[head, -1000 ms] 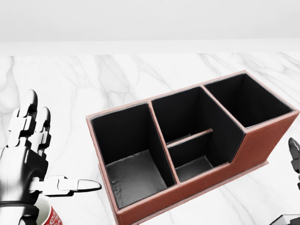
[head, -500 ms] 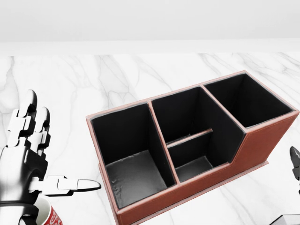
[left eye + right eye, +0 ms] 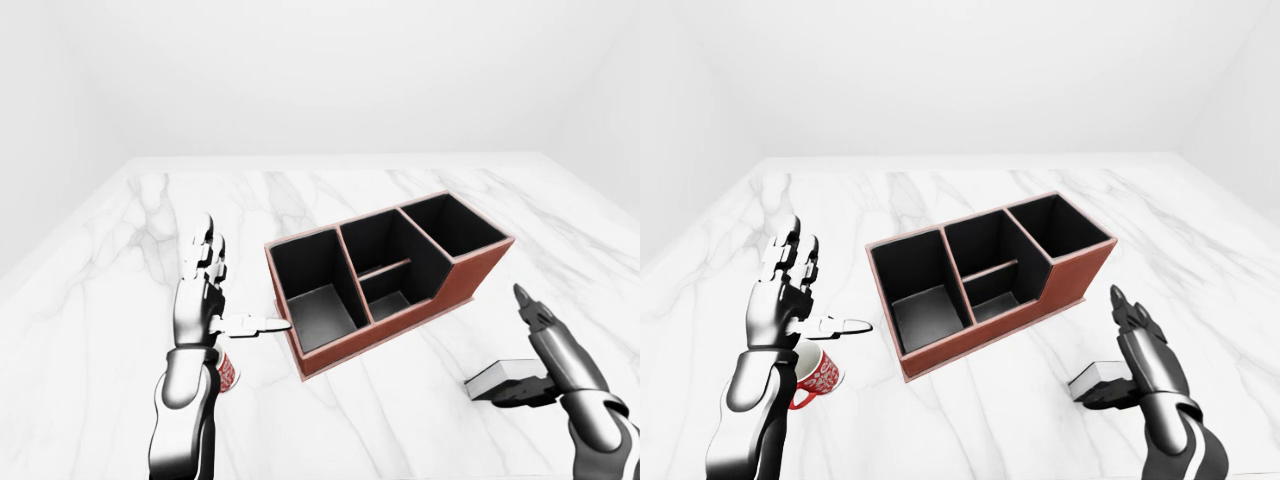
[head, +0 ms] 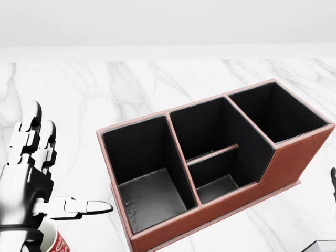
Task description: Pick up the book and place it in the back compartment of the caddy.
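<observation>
Centrally, the caddy (image 3: 385,280) is sitting on the white marble table (image 3: 110,270): a reddish-brown box with black lining, set at a slant so that its long axis is running from lower left to upper right in the left-eye view. Its compartments are all showing bare black floors; the middle one is split by a low divider (image 4: 212,154).

The left hand (image 3: 788,292) is hovering left of the caddy, palm upright, two fingers (image 3: 790,247) reaching upward and the thumb (image 3: 845,326) pointing sideways toward the caddy's near corner, spread wide and holding nothing. Just below it a red-and-white mug (image 3: 818,372) is standing on the table, partly hidden by the left forearm.

The book (image 3: 503,379), a pale grey slab, is lying flat on the table at the lower right of the left-eye view, well apart from the caddy. The right hand (image 3: 545,350) is reaching over it, one finger (image 3: 527,304) pointing upward and a dark digit lying against the book's near edge; whether the fingers are closing round it cannot be told.
</observation>
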Tool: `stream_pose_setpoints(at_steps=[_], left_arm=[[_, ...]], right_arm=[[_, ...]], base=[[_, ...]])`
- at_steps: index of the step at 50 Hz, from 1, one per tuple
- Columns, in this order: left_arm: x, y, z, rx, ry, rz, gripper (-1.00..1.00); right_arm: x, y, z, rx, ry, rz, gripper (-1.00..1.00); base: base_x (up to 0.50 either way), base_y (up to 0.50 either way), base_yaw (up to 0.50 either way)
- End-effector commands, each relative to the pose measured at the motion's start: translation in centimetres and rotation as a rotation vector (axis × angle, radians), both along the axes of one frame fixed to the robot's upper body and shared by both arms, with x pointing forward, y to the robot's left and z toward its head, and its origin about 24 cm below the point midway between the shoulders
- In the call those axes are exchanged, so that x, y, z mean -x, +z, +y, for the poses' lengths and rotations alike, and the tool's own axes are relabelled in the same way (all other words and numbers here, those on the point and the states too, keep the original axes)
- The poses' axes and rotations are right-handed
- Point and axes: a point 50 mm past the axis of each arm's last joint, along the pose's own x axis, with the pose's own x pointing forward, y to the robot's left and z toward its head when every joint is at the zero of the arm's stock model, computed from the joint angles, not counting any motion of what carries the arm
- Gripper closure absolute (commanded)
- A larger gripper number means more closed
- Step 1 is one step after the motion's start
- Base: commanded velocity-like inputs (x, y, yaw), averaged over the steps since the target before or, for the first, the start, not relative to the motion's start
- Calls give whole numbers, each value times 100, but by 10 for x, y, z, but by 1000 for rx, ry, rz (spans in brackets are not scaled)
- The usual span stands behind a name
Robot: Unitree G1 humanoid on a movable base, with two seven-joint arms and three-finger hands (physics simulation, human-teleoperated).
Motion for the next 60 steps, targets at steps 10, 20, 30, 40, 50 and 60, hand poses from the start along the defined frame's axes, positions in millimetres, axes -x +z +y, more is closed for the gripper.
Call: stream_pose_setpoints(at_steps=[10, 20, 30, 40, 50, 60], left_arm=[[0, 0, 0, -1, 0, 1, -100], [0, -1, -1, -1, -1, 6, -100], [-1, -2, -1, -1, -2, 8, -100], [0, -2, -1, -1, 0, 7, -100], [-1, -2, 0, -1, 1, 8, -100], [0, -2, 0, -2, 1, 8, -100]], right_arm=[[2, 1, -6, 29, -20, 13, -100], [2, 1, -12, 34, -33, 17, -100], [0, -5, -21, 38, -62, 31, -100], [2, -2, -23, 43, -66, 31, -100], [1, -4, -23, 51, -67, 36, -100], [-2, -7, -22, 53, -61, 46, -100]], base=[[0, 0, 0], [0, 0, 0], [0, 0, 0], [0, 0, 0], [0, 0, 0], [0, 0, 0]])
